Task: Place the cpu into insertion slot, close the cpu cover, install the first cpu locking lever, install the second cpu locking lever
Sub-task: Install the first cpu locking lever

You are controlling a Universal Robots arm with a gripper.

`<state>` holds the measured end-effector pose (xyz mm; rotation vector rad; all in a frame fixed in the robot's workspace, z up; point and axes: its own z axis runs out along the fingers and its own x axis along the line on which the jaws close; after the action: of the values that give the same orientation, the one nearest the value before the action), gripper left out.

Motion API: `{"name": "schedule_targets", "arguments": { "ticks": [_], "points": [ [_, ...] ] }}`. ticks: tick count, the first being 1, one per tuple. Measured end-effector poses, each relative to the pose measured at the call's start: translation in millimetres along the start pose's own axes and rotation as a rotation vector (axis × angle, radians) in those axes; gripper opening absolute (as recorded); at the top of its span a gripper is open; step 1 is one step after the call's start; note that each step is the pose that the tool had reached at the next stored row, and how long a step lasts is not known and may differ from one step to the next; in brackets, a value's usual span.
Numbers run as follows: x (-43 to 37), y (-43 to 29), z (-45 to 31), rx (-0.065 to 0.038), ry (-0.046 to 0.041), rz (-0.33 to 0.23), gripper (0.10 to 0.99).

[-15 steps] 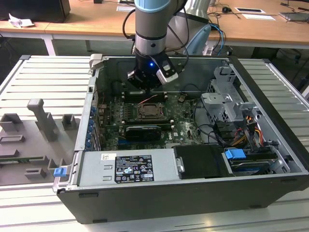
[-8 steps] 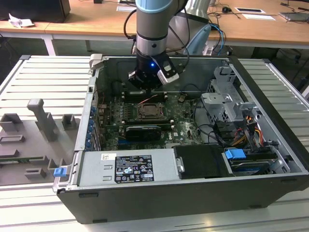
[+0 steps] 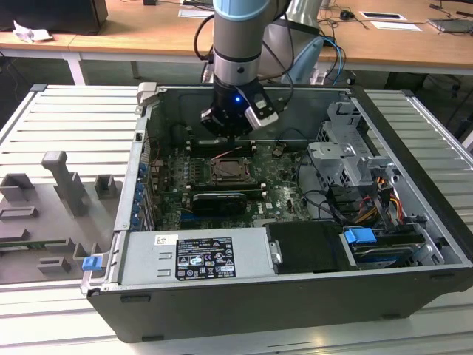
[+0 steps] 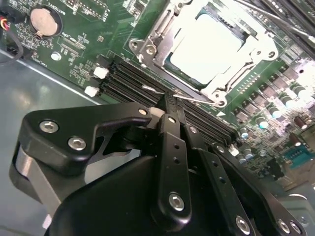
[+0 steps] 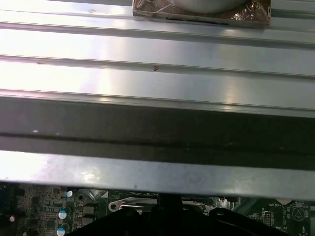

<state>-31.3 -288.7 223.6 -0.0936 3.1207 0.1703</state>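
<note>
The cpu (image 4: 206,49) lies in the insertion slot (image 3: 233,171), its pale face showing through the window of the cpu cover (image 4: 147,46), which is folded down flat over it. A thin wire locking lever (image 4: 197,97) runs along the socket's near edge, beside the black memory slots. My gripper (image 4: 171,101) has its black fingers (image 4: 170,132) pressed together, tips right at that lever; I cannot tell whether they pinch it. In the exterior view my gripper (image 3: 231,138) hangs just behind the socket, inside the case. A second thin lever (image 4: 275,19) lies along the socket's far side.
The open computer case (image 3: 295,296) surrounds the board, with a power supply (image 3: 199,259) at the front and a drive cage (image 3: 347,155) with cables on the exterior view's right. The case wall (image 5: 157,132) stands close by the wrist. Grey fixtures (image 3: 66,185) sit on the ribbed table.
</note>
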Motion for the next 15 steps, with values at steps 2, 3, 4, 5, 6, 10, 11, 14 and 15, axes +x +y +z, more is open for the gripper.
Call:
{"name": "schedule_targets", "arguments": {
  "ticks": [2, 3, 4, 5, 6, 10, 11, 14, 15],
  "points": [
    [-2.9, -0.2, 1.7, 0.000, 0.0000, 0.000, 0.106],
    [-5.7, -0.6, 3.4, 0.000, 0.0000, 0.001, 0.106],
    [-6.8, -0.9, 5.9, 0.000, -0.0003, 0.001, 0.106],
    [-6.8, -1.0, 7.2, 0.001, -0.0007, 0.001, 0.106],
    [-6.9, -1.2, 8.1, 0.001, -0.0011, 0.001, 0.106],
    [-9.1, -1.8, 12.4, 0.001, -0.0015, 0.001, 0.106],
    [-9.5, -1.8, 12.8, 0.001, -0.0016, 0.001, 0.106],
    [-10.9, -2.4, 17.1, 0.002, -0.0020, 0.002, 0.106],
    [-11.3, -2.5, 18.1, 0.003, -0.0019, 0.002, 0.106]
  ]
}}
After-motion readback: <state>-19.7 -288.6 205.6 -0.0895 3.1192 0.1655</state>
